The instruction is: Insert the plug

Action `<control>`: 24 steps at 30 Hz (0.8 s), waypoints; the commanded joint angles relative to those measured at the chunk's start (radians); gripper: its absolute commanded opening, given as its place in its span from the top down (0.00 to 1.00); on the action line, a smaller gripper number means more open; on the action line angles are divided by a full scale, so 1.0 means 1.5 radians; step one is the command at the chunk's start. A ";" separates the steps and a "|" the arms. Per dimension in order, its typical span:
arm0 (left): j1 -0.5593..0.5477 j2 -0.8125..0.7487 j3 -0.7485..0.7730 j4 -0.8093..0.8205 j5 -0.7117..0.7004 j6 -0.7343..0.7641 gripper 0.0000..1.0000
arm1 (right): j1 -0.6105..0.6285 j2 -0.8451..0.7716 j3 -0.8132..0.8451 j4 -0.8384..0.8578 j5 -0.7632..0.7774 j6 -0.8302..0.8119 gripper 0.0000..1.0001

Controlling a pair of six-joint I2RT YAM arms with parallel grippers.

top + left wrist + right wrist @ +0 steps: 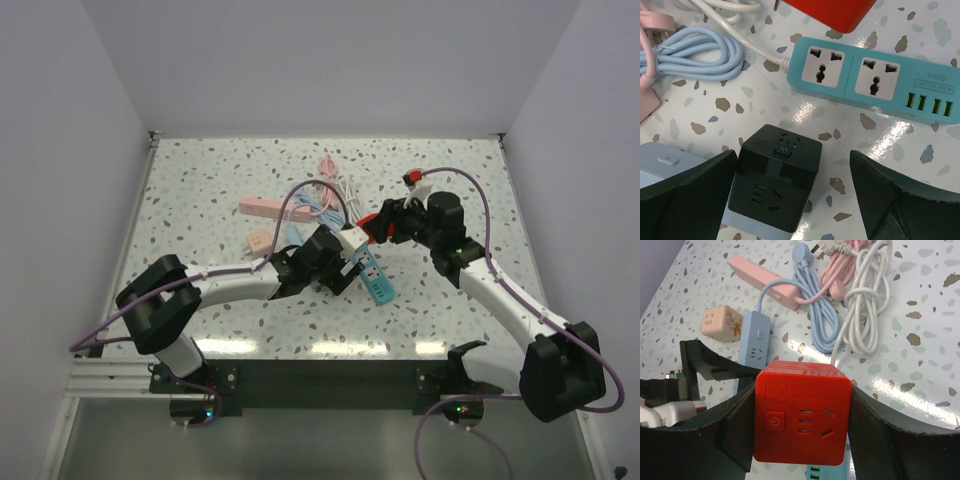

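Observation:
My right gripper (802, 390) is shut on a red cube socket (802, 412) and holds it above the table; it shows in the top view (372, 224) too. Just below it lies a teal power strip (870, 75) with two sockets and USB ports, also in the top view (378, 281). My left gripper (792, 155) is open, low over the table. A black cube socket (775, 180) stands between its fingers, close to the left finger (687, 195) and apart from the right one. The red cube's lower edge (830, 12) hangs over the strip's left end.
A light blue strip (756, 342), a pink strip (765, 280) and a pink cube (722, 322) lie to the left. Coiled blue (812, 315) and white (865, 305) cables lie behind. The white cable runs into the teal strip.

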State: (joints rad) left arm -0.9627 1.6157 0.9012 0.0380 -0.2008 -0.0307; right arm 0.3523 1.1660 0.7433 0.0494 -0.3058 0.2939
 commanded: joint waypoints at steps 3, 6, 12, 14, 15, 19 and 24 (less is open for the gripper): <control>0.002 0.040 0.035 0.000 0.001 0.017 0.00 | -0.002 -0.006 0.009 0.030 -0.011 -0.011 1.00; 0.008 0.047 0.027 0.019 0.019 0.017 0.04 | -0.002 -0.004 0.008 0.029 -0.008 -0.011 1.00; 0.029 0.036 -0.021 0.053 0.048 -0.002 0.52 | -0.002 0.000 0.011 0.027 -0.001 -0.013 1.00; 0.029 0.028 -0.047 0.085 0.053 -0.005 0.69 | -0.002 0.003 0.015 0.022 0.004 -0.014 1.00; 0.029 0.020 -0.057 0.099 0.062 -0.004 0.81 | -0.001 0.004 0.016 0.020 0.006 -0.014 1.00; 0.029 -0.002 -0.090 0.218 0.109 0.012 1.00 | -0.002 -0.001 0.019 0.010 0.025 -0.016 1.00; 0.029 -0.049 -0.130 0.365 0.181 0.054 1.00 | -0.002 -0.007 0.032 -0.018 0.048 -0.019 1.00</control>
State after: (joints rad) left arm -0.9157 1.6032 0.7258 0.3618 -0.0639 0.0048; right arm 0.3523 1.1732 0.7441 0.0216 -0.2718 0.2840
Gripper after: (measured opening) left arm 0.716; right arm 0.651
